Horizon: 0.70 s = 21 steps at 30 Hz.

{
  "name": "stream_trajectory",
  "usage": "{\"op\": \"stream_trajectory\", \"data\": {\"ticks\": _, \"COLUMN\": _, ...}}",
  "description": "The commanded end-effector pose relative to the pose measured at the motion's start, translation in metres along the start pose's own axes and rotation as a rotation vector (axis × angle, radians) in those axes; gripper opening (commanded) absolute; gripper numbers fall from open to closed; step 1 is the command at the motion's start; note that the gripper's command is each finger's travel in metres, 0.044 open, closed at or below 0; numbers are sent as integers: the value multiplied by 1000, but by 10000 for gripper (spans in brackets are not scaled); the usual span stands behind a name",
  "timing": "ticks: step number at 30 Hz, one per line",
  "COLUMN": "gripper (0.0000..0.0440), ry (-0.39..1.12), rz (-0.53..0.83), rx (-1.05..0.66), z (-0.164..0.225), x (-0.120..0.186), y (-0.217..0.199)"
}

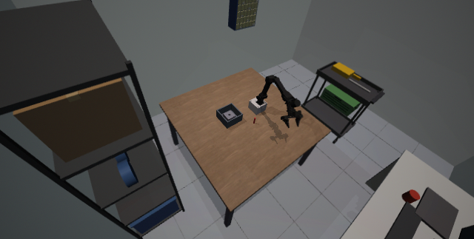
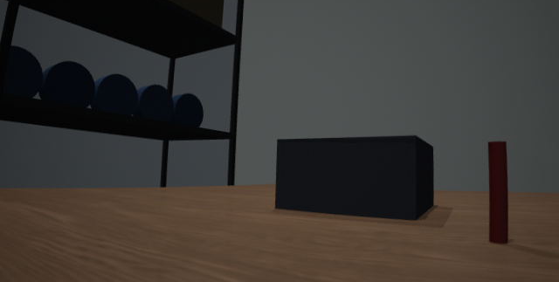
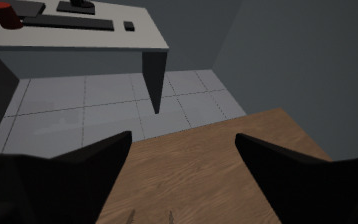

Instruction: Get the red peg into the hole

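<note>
Surface: a brown wooden table (image 1: 222,154) (image 2: 175,238) (image 3: 190,165), seen whole from above, one corner pointing toward the bottom edge of the top view.
Red peg: a slim rod (image 1: 254,120) (image 2: 498,192) standing upright on the surface, outside the box, between it and the surface's right-hand corner in the top view, nearer the box.
Open box: dark and square (image 1: 234,120) (image 2: 345,179), roughly midway between the surface's left and right corners, a little apart from the peg.
Plate: pale, at the bottom of the box (image 1: 226,113), with a small dark hole near its middle.
Arm: black (image 1: 272,80), on a pale base beside the box, reaching toward the surface's right-hand corner.
Jaws: spread wide (image 1: 291,123) (image 3: 183,137), nothing between them, raised well apart from the peg; the wrist view shows surface edge and floor, no peg.
Risk of toppling: the peg is slender, so a fingertip arriving off-centre could knock it over.
Risk of a miss: the jaws point away from the peg, so a poor swing back could close on air.
Risk at the hole: a tilted grip could jam the peg on the plate or catch the box wall.
</note>
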<state>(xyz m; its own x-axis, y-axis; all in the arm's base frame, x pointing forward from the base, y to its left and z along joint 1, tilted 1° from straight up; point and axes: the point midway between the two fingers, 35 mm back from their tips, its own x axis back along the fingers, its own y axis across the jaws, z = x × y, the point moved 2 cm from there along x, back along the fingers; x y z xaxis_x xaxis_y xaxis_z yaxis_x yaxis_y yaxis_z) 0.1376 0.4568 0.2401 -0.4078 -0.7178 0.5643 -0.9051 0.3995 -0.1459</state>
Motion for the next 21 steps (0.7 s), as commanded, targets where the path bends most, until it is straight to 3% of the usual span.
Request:
{"op": "stream_trajectory", "data": {"ticks": 1, "gripper": 440, "ry": 82, "rz": 22, "rx": -117, "z": 17, "x": 6, "y": -23}}
{"op": "stream_trajectory", "data": {"ticks": 21, "gripper": 440, "ry": 402, "rz": 239, "rx": -713, "z": 95, "x": 60, "y": -118}}
